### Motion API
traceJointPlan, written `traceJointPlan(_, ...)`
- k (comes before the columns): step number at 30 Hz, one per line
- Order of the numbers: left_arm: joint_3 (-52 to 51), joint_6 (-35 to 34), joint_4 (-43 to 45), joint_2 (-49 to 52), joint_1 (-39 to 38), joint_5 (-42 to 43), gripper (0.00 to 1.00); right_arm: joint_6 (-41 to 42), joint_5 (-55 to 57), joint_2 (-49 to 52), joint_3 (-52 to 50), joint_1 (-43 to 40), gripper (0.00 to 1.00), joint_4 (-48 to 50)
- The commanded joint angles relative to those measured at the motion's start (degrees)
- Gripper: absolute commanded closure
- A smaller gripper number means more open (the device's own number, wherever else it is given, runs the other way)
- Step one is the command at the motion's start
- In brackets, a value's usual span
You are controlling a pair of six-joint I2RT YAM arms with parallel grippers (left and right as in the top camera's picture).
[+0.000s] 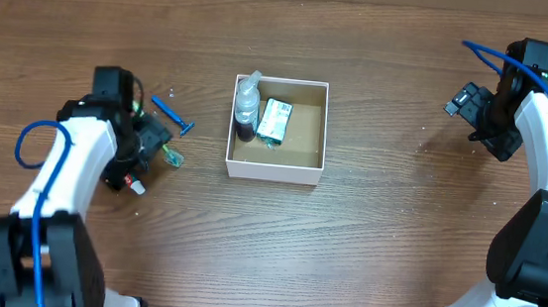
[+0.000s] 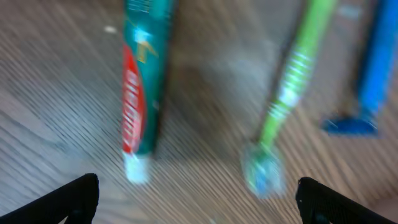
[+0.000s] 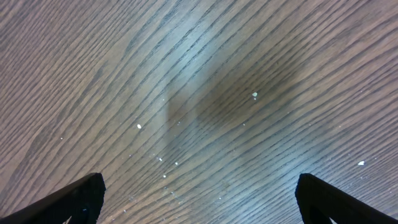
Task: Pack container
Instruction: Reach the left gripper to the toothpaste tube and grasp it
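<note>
Left claw stood wide, both dark fingertips at the bottom corners of its wrist view with nothing gripped between them. Below it on the wooden tabletop lay a green toothpaste tube with a red stripe and white cap, and just beside it a lime-green toothbrush, the two apart and roughly parallel. A blue razor lay at the edge of that view; the whole view was blurred. Right claw was likewise wide and held nothing, hanging over bare wood grain flecked with pale specks, at the far right of the tabletop, well apart from everything else. Container, white-walled and brown inside, sat near the middle of the tabletop, to the right of the left claw. Inside it a clear bottle with dark contents lay along the left wall, a green-and-white packet just beside it; the right half of the floor was bare cardboard. From overhead, the razor lay between the left arm and the container.
</note>
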Motion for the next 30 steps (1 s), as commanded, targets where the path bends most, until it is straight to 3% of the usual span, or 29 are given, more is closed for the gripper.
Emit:
traceJointPlan(1,0.74,-1.81,0.46,5.53,4.98,-1.01,0.00,0.04,0.52,-0.04,1.33,0.11,0.00,0.31)
traceJointPlan(9,0.74,4.63,4.11,12.87,8.15,-0.74,0.07,0.04,0.50,-0.04,1.33,0.11,0.00,0.31)
traceJointPlan(11,0.74,4.98,4.44,13.90,8.15,-0.83,0.13,0.04,0.52,-0.04,1.33,0.11,0.00,0.31)
traceJointPlan(14,0.74,6.58,4.72,14.53,8.15,-1.03,0.34,0.04,0.52,-0.04,1.33,0.11,0.00,0.31)
traceJointPlan(17,0.74,8.02,4.92,14.67,8.15,-1.57,0.71,0.04,0.52,-0.04,1.33,0.11,0.00,0.31)
traceJointPlan(19,0.74,8.79,5.07,14.67,8.15,-1.57,0.85,0.04,0.52,-0.04,1.33,0.11,0.00,0.31)
traceJointPlan(22,0.79,10.75,5.09,14.64,8.15,-0.70,0.91,0.04,0.52,-0.04,1.33,0.11,0.00,0.31)
traceJointPlan(24,1.27,12.52,4.94,14.64,8.17,0.85,0.85,0.04,0.52,-0.04,1.33,0.11,0.00,0.31)
traceJointPlan(30,12.41,18.88,-5.66,14.62,8.15,6.01,0.85,0.04,0.52,-0.04,1.33,0.11,0.00,0.31)
